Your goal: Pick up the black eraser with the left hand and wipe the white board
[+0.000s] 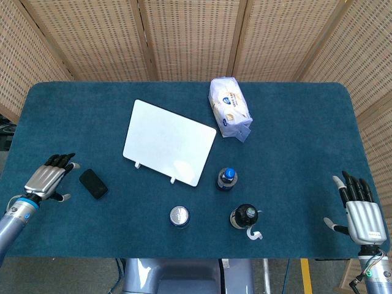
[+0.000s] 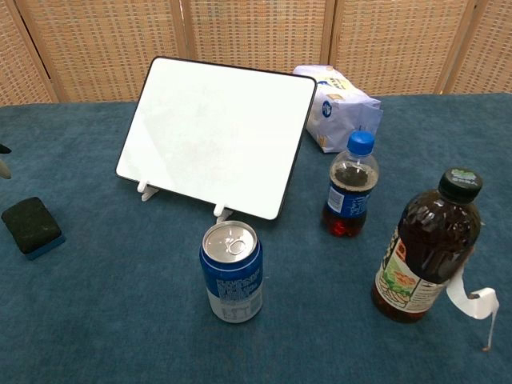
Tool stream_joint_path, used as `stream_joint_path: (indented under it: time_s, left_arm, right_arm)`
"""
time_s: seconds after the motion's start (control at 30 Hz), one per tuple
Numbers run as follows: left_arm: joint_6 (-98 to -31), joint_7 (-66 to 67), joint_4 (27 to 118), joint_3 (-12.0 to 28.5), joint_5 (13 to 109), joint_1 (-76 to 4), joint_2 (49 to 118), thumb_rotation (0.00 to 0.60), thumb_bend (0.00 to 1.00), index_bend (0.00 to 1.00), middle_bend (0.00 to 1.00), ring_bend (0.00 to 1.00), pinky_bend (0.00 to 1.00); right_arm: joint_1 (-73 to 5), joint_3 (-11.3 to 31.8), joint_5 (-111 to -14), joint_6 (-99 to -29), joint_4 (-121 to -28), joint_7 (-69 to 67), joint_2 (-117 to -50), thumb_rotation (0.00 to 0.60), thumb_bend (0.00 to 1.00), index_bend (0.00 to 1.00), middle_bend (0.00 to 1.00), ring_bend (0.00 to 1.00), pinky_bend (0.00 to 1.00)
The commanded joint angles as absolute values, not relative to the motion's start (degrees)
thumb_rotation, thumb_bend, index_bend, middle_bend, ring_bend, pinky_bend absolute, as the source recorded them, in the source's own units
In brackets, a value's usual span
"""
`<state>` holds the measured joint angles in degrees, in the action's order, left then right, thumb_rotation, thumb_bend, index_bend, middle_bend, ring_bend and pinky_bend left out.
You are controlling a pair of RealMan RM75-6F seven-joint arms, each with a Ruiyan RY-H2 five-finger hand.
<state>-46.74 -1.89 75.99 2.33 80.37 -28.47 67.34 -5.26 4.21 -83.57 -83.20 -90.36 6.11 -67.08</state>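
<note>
The black eraser [image 1: 93, 183] [image 2: 31, 226] lies flat on the blue table cloth, left of the white board [image 1: 168, 142] [image 2: 214, 134], which leans back on small white feet. My left hand [image 1: 48, 177] hovers just left of the eraser with its fingers spread, holding nothing and not touching it. Only a fingertip of it shows at the left edge of the chest view. My right hand [image 1: 359, 207] is open at the table's front right corner, far from the board.
A blue can [image 1: 179, 216] [image 2: 231, 270], a small cola bottle [image 1: 226, 179] [image 2: 349, 185] and a dark tea bottle [image 1: 245, 217] [image 2: 427, 246] stand in front of the board. A white snack bag [image 1: 229, 106] [image 2: 338, 105] lies behind it.
</note>
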Motion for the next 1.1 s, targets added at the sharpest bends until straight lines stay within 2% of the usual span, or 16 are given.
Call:
stream_joint_path:
  time_s: [0.03,0.27,0.6,1.1]
  left_arm:
    - [-45.5,-1.0,73.7,1.7,82.2,-30.6,69.1,0.600,0.22,0.21,0.00,0.00,0.00]
    - [-43.9,-3.4,70.2,0.3,86.5,-34.0,71.0,0.600,0.22,0.21,0.00,0.00,0.00]
    - [-46.3,-9.1,66.3,-2.4,93.2,-36.8,71.8,0.600,0.23,0.21,0.00,0.00,0.00]
    - [-47.4,-11.1,62.9,-4.9,94.8,-37.9,74.1,0.600,0.25,0.21,0.00,0.00,0.00]
  right_arm:
    - [-5.3,4.4,-83.4,-83.2,-90.2,5.9,-67.1,0.600,0.00,0.07,0.00,0.00,0.00]
    - [-5.2,4.8,-82.9,-83.5,-89.7,5.4,-67.2,0.600,0.00,0.07,0.00,0.00,0.00]
    - [-5.1,5.1,-82.9,-84.2,-89.1,5.0,-67.7,0.600,0.00,0.07,0.00,0.00,0.00]
    - [-5.2,5.3,-82.6,-83.9,-89.0,4.6,-67.8,0.600,0.00,0.07,0.00,0.00,0.00]
